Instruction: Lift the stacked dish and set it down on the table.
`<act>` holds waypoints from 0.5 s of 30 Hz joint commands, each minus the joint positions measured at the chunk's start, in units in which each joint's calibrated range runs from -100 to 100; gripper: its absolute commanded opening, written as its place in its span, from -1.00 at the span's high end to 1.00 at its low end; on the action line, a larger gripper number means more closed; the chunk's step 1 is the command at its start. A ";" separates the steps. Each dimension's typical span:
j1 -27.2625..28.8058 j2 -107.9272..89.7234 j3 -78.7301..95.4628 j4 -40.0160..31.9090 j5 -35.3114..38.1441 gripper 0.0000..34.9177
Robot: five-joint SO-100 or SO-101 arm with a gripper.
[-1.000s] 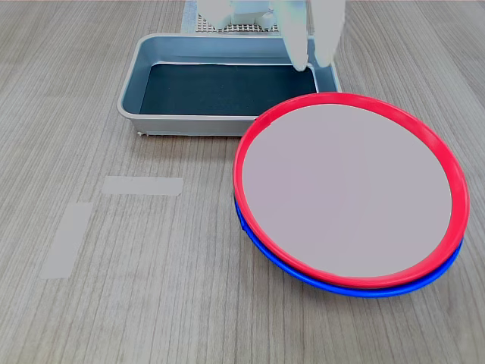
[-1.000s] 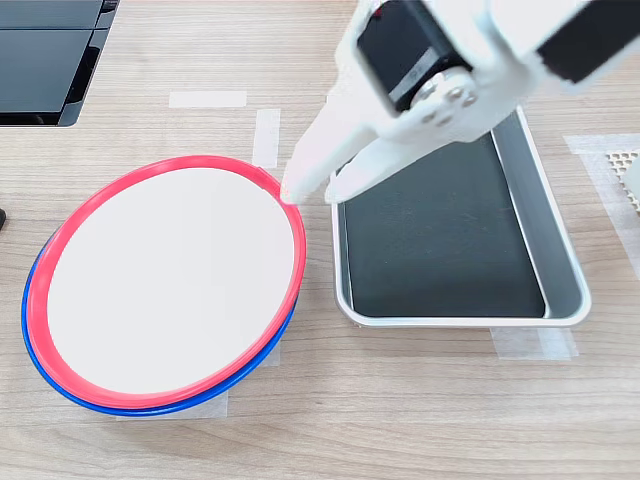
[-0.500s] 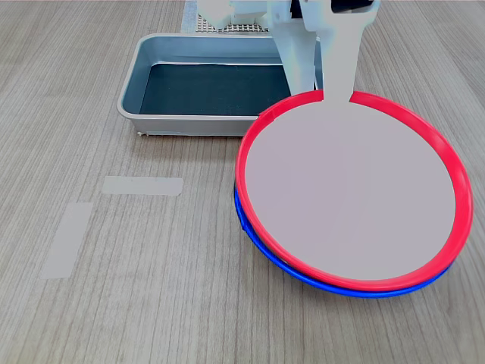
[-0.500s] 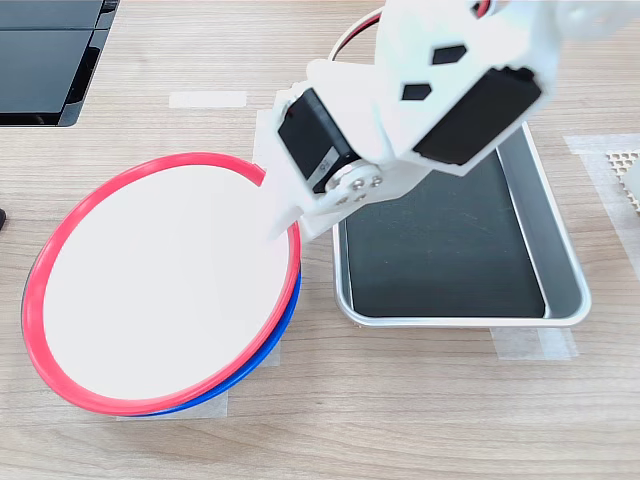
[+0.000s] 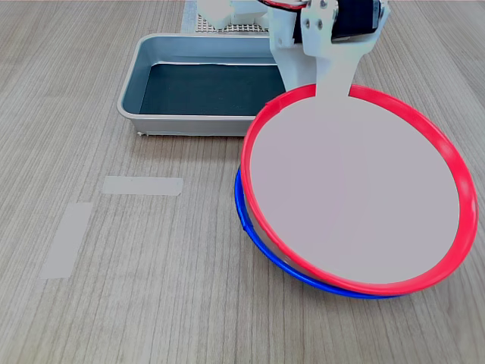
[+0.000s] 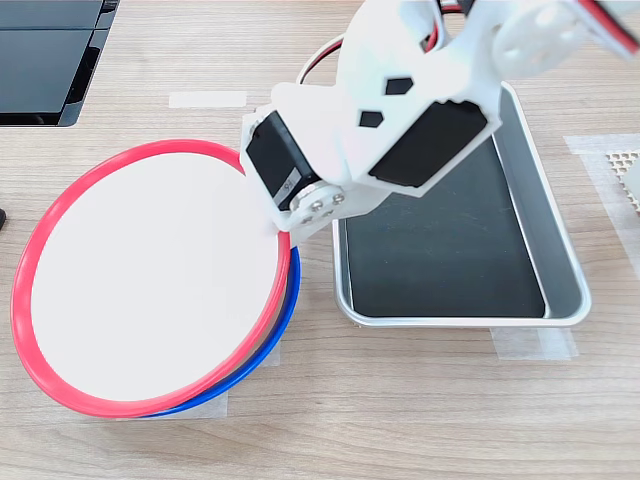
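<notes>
The tool is clamped on the far rim of the red-rimmed dish, with 1 white finger lying over the pale inside and the other one hidden under the edge. I judge that this rim grip is chosen because the dish is too wide and shallow to take from any other place. In the first exterior view the red-rimmed dish sits tilted above the blue-rimmed dish: a gap shows on the first exterior view's left, so it seems to be partly raised, though I cannot tell whether the near edges are touching or not. The blue-rimmed dish rests on the surface.

The grey tray stands just beside the gripped rim, in the second exterior view on its right, so there is little room to swing to that side. Open wood lies on the first exterior view's left, around the 2 tape strips, and this looks like the free place for setting down. The risk, I think, is the dish slipping out of such a narrow hold.
</notes>
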 commanded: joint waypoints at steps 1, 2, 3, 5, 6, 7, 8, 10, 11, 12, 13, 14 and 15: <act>-0.41 -3.54 -2.14 -1.12 -0.59 0.99; -0.32 -4.22 -2.05 -1.28 -0.83 1.00; -0.13 -5.16 -1.95 -1.36 -1.27 1.00; 0.15 -7.21 -1.59 -1.36 -1.90 1.00; 0.34 -8.49 -1.23 -1.36 -2.30 1.00; 0.53 -9.77 -0.86 -1.45 -2.69 1.00; 0.81 -11.04 -0.32 -1.69 -3.08 1.00; 1.75 -14.63 1.50 -2.44 -4.05 1.00; 2.79 -16.93 2.60 -2.27 -4.40 1.00; 4.01 -18.64 3.42 -2.11 -4.54 1.00; 5.23 -19.74 4.14 -2.02 -4.74 1.00; 6.55 -20.60 4.78 -2.02 -4.88 1.00; 8.43 -21.54 5.69 -2.11 -4.93 1.00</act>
